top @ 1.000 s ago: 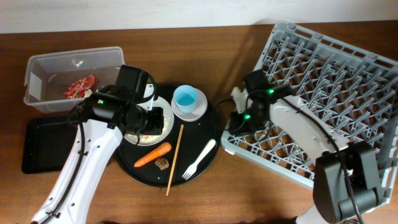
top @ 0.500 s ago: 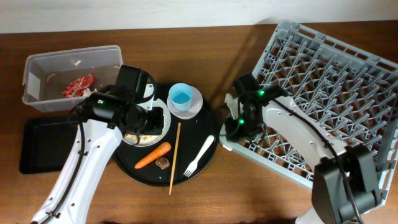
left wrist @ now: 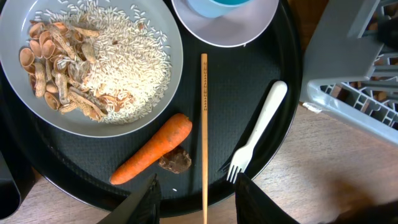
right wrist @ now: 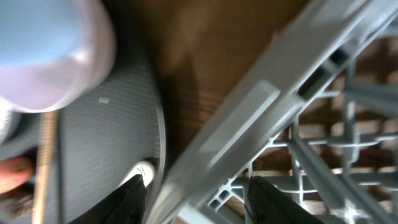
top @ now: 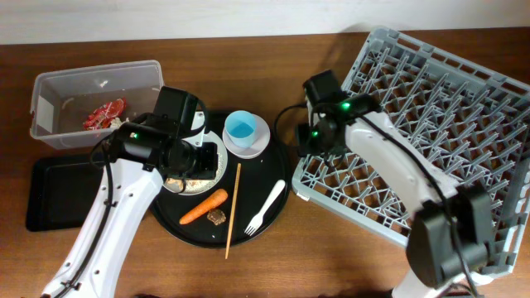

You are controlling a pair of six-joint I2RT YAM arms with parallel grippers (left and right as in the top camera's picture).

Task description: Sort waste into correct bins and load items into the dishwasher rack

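Observation:
My left gripper (left wrist: 198, 202) hovers open over the round black tray's near rim, nothing held. Ahead of it lie the orange carrot (left wrist: 152, 149), the brown chunk (left wrist: 175, 162), the white fork (left wrist: 258, 134) and the white plate (left wrist: 93, 59) of rice and shells. The light blue cup (top: 242, 128) sits in a pale bowl (top: 261, 142). My right gripper (right wrist: 202, 202) stands open astride the grey dishwasher rack's (top: 431, 124) left rim (right wrist: 249, 118) without clamping it. The red wrapper (top: 103, 113) lies in the clear tub (top: 50, 116); the shallow black tray (top: 58, 199) is beside it.
A wooden chopstick (left wrist: 204, 137) lies on the round black tray (top: 265, 178) between carrot and fork, its tip over the near rim. The rack's corner nearly touches that tray. The wall runs along the table's far edge.
My right gripper has opened and moved toward the far side along the rack's left rim. The round tray with the cup has slid slightly left. The left arm has not moved.

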